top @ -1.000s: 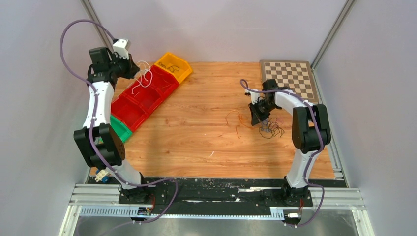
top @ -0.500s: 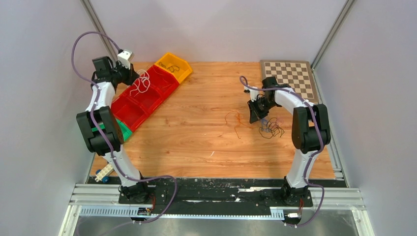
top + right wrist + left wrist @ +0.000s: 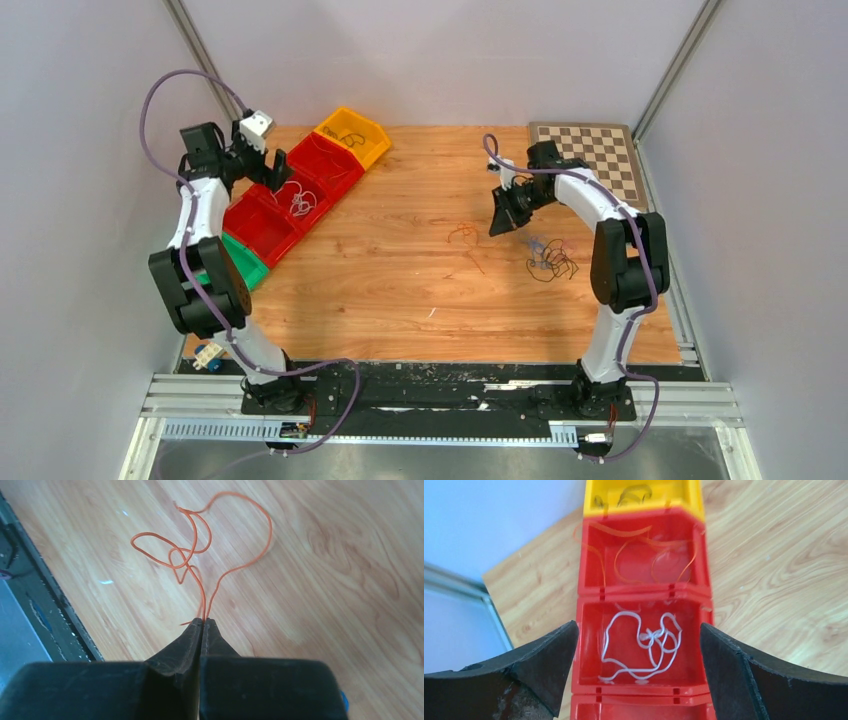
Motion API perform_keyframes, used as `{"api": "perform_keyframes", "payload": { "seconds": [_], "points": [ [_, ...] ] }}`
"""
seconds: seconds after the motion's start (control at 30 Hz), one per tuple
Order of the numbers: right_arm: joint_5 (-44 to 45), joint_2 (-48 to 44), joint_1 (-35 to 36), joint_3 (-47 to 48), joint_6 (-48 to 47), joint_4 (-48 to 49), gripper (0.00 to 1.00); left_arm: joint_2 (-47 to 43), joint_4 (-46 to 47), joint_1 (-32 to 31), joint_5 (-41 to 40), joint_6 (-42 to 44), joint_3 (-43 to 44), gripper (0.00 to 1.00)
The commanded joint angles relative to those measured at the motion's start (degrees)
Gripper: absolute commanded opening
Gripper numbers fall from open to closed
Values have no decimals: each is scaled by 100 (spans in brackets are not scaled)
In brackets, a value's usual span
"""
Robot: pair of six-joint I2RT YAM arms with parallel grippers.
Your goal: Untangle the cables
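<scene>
A white cable (image 3: pixel 644 642) lies loose in a red bin (image 3: pixel 589 645), also seen from above as the white cable (image 3: pixel 298 203). My left gripper (image 3: pixel 639 626) hangs over that bin, open, with nothing between its fingers (image 3: pixel 549 665); in the top view the left gripper (image 3: pixel 268 170) is at the far left. My right gripper (image 3: pixel 202 622) is shut on an orange cable (image 3: pixel 200 555), whose curls dangle over the table. From above, the right gripper (image 3: pixel 497 225) holds the orange cable (image 3: pixel 462 235) left of a black tangle (image 3: pixel 552 262).
A row of bins runs along the left: yellow (image 3: pixel 352 132) with a dark cable, a red one (image 3: pixel 644 540) with orange strands, and green (image 3: pixel 245 265). A chessboard (image 3: pixel 590 155) sits at the back right. The black rail (image 3: pixel 45 605) borders the table.
My left gripper opened and the white cable dropped into the red bin. My right gripper rose and moved left, drawing the orange cable away from the black tangle.
</scene>
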Motion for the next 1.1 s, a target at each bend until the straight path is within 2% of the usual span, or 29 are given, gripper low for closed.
{"api": "perform_keyframes", "payload": {
  "seconds": [0.0,0.17,0.2,0.3,0.37,0.5,0.67,0.8,0.87,0.9,0.93,0.97,1.0,1.07],
  "points": [
    [-821,-70,365,633,268,89,0,-899,-230,-407,725,-281,-97,99],
    [-1131,-81,742,1081,559,208,0,-1489,187,-1694,568,-907,-1287,100],
    [-1184,-91,798,1148,608,239,0,-1659,609,-2071,550,-1200,-1683,100],
    [-1336,-135,963,1320,723,296,0,-1840,1456,-2662,689,-2100,-2294,100],
    [-1397,-161,1050,1418,759,309,0,-1847,1923,-3034,815,-2426,-2361,100],
    [-1473,-217,1208,1480,734,322,0,-1780,2145,-3600,769,-2509,-2349,100],
    [-1533,-289,1358,1444,700,325,0,-1557,2046,-3895,810,-2473,-2138,98],
    [-1601,-315,1410,1498,736,352,0,-1357,1445,-4102,857,-2014,-1861,90],
    [-1630,-334,1438,1540,735,366,0,-1259,1250,-4161,853,-1908,-1767,82],
    [-1648,-343,1461,1558,739,366,0,-1227,1190,-4171,850,-1892,-1724,72],
    [-1673,-347,1470,1584,743,372,0,-1174,1029,-4173,844,-1838,-1626,66],
    [-1688,-358,1482,1602,751,383,0,-1153,944,-4170,842,-1808,-1574,53],
    [-1701,-361,1485,1633,756,384,0,-1127,759,-4172,825,-1740,-1463,46],
    [-1686,-363,1491,1653,769,392,0,-1138,506,-4167,766,-1670,-1300,17]
  ]
}}
